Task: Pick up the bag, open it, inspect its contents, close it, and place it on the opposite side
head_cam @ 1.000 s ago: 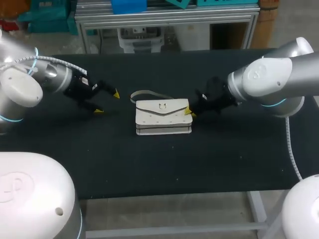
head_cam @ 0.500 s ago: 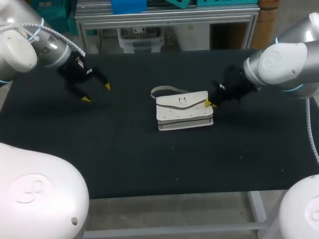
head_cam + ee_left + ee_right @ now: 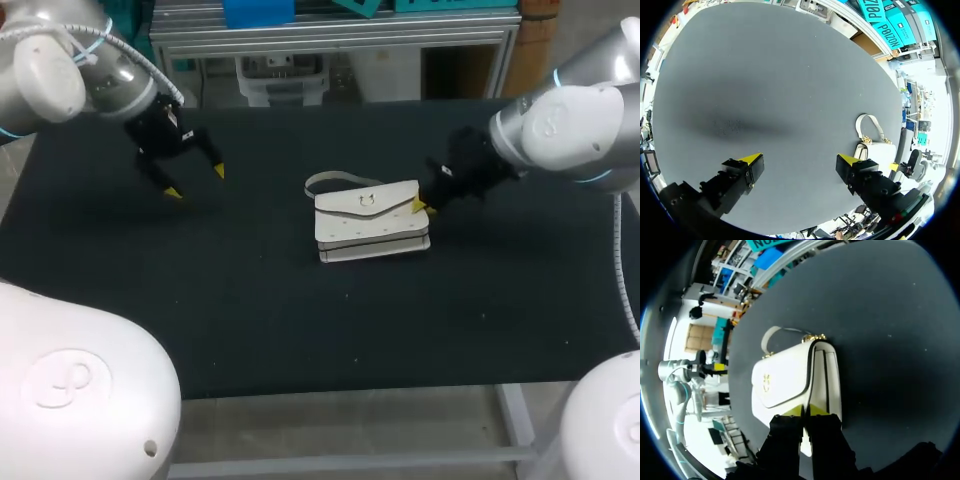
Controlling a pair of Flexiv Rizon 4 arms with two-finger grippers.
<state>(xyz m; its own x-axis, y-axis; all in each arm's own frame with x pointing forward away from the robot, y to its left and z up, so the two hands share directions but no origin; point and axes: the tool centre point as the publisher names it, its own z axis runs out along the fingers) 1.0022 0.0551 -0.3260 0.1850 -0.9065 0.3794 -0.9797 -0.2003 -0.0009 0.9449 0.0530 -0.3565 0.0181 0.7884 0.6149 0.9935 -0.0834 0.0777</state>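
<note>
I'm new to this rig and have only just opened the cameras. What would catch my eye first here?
A white bag lies near the middle of the black table, its strap looped behind it. The right gripper is shut on the bag's right end, while the left gripper hangs open over bare table far off to the left.

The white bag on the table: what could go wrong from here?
1. The right fingers pinch only one corner of the bag. Lifted that way, it may tilt, swing or slip free.
2. The strap lies loose on the table behind the bag and could snag or dangle.
3. The left fingers are open and far off to the side, so nothing supports the bag's other end yet.
</note>
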